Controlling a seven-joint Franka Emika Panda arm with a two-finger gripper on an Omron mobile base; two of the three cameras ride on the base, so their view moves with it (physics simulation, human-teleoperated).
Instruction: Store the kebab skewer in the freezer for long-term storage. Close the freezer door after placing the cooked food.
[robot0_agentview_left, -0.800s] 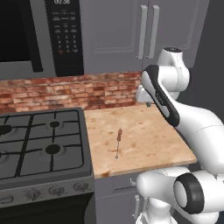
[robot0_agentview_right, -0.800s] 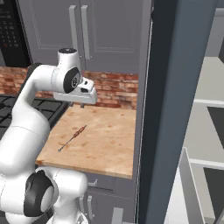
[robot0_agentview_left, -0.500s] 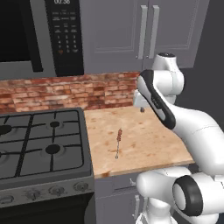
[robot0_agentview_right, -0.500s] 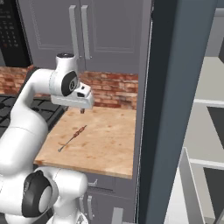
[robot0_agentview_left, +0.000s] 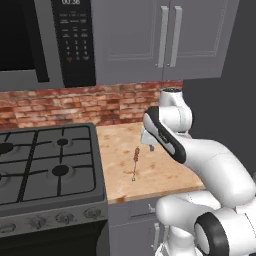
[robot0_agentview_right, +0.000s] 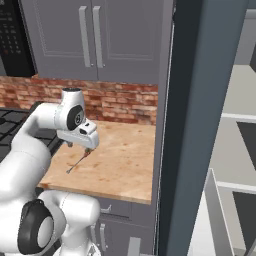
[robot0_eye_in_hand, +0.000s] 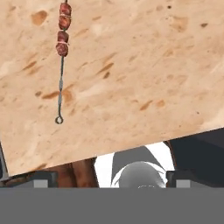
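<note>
Your kebab skewer (robot0_agentview_left: 135, 159) lies flat on the wooden countertop (robot0_agentview_left: 165, 172), near the middle of the board and a little toward the edge beside the gas stove (robot0_agentview_left: 47, 167). Its reddish-brown meat chunks point toward the brick backsplash (robot0_agentview_left: 75, 107), and its bare thin end points toward the counter's front edge. Nothing touches it.

From the right base camera you see the same skewer (robot0_agentview_right: 80, 160) running diagonally across the wood, with the gripper (robot0_agentview_right: 77, 146) hanging just above its meat end and not in contact with it. From the left base camera the gripper (robot0_agentview_left: 147, 145) hovers just beside the skewer, on the side away from the stove, apart from it.

Looking down from the hand camera, you find the skewer (robot0_eye_in_hand: 61, 59) in the upper left of the picture, meat chunks at the top and a small ring at the lower tip. The two dark fingertips (robot0_eye_in_hand: 41, 178) sit wide apart at the bottom with nothing between them, so the jaws stand released.

The freezer (robot0_agentview_right: 205, 115) rises as a tall slate-grey wall against the counter's far end from the stove, and pale inner shelves show past its edge at the right of the right base picture. Grey cabinets (robot0_agentview_left: 165, 37) hang above the backsplash, next to a black microwave (robot0_agentview_left: 45, 42) over the stove.
</note>
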